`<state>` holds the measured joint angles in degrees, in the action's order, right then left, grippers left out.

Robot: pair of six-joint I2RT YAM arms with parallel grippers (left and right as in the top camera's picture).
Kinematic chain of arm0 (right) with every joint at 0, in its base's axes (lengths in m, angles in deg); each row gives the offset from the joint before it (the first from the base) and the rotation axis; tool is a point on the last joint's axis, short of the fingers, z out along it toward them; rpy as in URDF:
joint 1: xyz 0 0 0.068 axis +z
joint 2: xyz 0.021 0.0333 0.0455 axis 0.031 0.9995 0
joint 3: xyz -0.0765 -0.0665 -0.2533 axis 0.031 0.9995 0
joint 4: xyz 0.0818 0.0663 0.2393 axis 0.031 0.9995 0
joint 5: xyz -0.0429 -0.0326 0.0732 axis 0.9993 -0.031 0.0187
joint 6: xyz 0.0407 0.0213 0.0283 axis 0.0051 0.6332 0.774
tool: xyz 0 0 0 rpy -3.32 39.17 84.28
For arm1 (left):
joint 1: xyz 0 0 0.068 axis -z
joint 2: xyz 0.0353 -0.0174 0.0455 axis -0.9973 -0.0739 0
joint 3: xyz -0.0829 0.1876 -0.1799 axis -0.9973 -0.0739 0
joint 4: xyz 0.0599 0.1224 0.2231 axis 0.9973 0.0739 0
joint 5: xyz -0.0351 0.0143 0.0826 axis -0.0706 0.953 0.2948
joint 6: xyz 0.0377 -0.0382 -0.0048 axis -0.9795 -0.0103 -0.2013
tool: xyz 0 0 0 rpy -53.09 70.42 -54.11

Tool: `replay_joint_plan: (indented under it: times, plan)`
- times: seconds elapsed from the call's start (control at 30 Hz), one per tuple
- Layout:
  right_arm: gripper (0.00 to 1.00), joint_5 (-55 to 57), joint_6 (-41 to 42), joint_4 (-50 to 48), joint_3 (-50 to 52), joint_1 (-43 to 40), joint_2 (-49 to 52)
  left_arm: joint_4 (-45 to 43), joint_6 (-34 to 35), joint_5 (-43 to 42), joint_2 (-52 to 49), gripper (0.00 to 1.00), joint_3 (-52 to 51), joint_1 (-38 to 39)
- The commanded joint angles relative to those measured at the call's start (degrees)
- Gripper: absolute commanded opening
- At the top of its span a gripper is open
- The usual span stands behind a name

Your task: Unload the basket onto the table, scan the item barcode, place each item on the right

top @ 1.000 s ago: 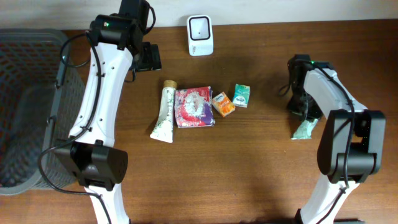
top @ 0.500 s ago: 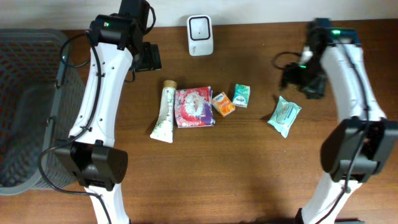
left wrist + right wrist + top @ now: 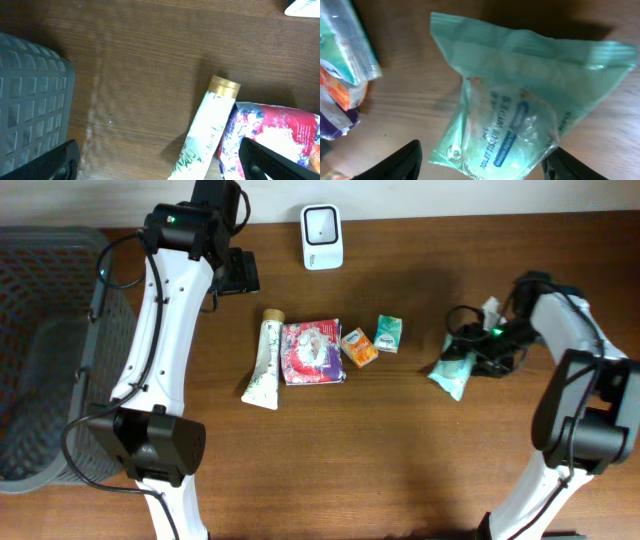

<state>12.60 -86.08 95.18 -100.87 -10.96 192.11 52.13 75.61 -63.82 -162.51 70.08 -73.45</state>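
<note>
Right wrist view: right claw (image 3: 485, 162) open over the green tissue-wipes pack (image 3: 520, 95), loose on the surface (image 3: 400, 85) at frame centre. Pickup step; next, close and carry it to the scanner (image 3: 322, 224). Left claw (image 3: 160, 162) open.

I see the pale green wipes pack (image 3: 455, 370) lying flat, a little crumpled, printed side up, well apart from the white scanner (image 3: 322, 223), toward its right.

Overhead looks straight down; left wrist closely shares its tube (image 3: 207, 135), right wrist its wipes pack (image 3: 520, 115).
</note>
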Motion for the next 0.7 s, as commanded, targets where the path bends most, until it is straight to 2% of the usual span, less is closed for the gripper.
replay_joint_plan:
  times: [0.0, 0.1, 0.2, 0.27, 0.3, 0.33, 0.4, 0.67]
  plan:
    - [0.68, -1.20, 2.38, -2.05, -0.48, 7.02, -0.04, -0.07, -0.68, 0.79, 1.62, 0.99, 0.35, -0.07]
    - [0.65, -1.18, 3.58, -0.39, -3.63, 10.54, -0.04, -0.04, -0.68, 0.81, 1.62, 0.99, 0.35, -0.07]
    - [0.68, 2.12, 3.37, 11.21, -13.77, 11.61, -0.04, -0.07, -0.68, 0.79, 1.62, 0.99, 0.35, -0.07]
    - [0.78, 4.52, 3.45, 14.69, -16.87, 12.39, -0.04, -0.04, -0.68, 0.81, 1.62, 0.99, 0.35, -0.07]
    - [0.92, 4.48, 3.65, 14.80, -16.85, 12.74, -0.04, -0.07, -0.68, 0.79, 1.62, 0.99, 0.35, -0.07]
    - [0.99, 4.39, 5.97, 15.13, -16.81, 13.29, -0.04, -0.07, -0.68, 0.81, 1.62, 0.99, 0.35, -0.07]
    - [0.99, 4.20, 8.46, 15.08, -16.81, 14.45, -0.04, -0.04, -0.68, 0.81, 1.62, 0.99, 0.35, -0.09]
    - [0.99, 4.17, 8.46, 12.68, -16.81, 16.11, -0.04, -0.07, -0.68, 0.63, 1.62, 0.99, 0.35, -0.07]
